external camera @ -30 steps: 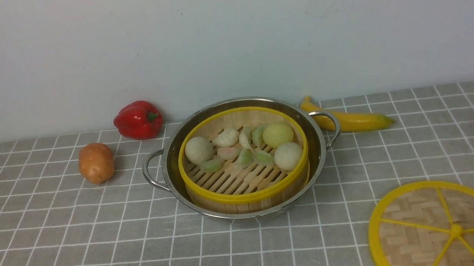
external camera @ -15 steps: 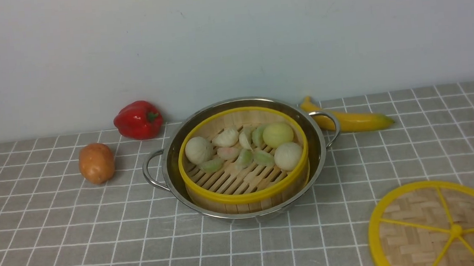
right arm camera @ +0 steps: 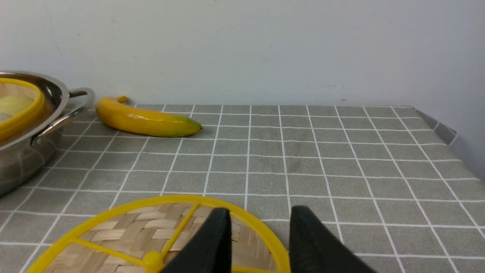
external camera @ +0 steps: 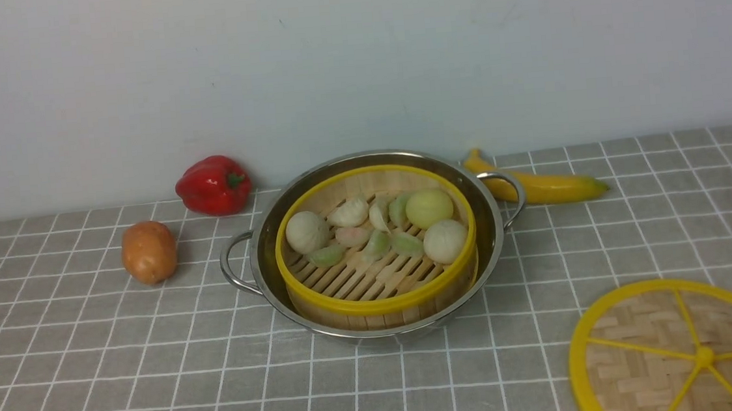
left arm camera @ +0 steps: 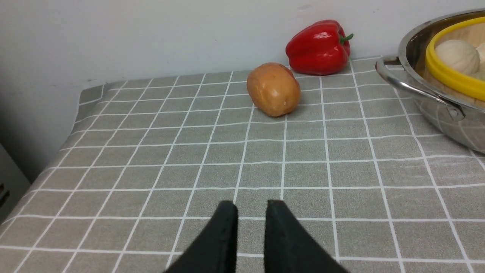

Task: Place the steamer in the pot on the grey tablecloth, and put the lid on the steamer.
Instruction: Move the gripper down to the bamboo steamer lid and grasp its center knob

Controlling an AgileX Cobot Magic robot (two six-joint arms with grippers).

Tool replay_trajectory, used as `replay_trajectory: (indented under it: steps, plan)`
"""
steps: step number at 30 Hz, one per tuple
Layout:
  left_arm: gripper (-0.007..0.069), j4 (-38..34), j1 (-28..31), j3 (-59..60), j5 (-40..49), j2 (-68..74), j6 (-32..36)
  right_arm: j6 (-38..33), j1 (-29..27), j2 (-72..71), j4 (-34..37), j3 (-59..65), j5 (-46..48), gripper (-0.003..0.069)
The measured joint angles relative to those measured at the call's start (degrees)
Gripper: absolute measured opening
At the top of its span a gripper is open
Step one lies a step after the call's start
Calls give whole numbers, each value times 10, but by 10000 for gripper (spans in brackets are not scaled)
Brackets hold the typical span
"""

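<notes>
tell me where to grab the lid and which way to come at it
Take the lid by its small centre knob, coming straight down with the right gripper, which is nearest. The disc lies flat on the grey tablecloth, so its thin rim probably offers little to pinch; the knob looks the most raised part.

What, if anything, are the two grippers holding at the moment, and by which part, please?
Nothing is held. The left gripper and the right gripper have empty gaps between their fingers; the lid lies ungrasped.
</notes>
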Motion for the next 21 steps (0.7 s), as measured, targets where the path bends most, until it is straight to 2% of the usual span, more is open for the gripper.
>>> replay_trajectory:
  steps: [11, 16, 21]
  plan:
    - [137, 0, 0, 0, 0, 0, -1, 0, 0, 0, 17, -2, -11, 243]
    - [139, 0, 0, 0, 0, 0, -1, 0, 0, -1, 67, -91, -19, 243]
    - [149, 0, 0, 0, 0, 0, -1, 0, 0, -2, 111, -191, 23, 243]
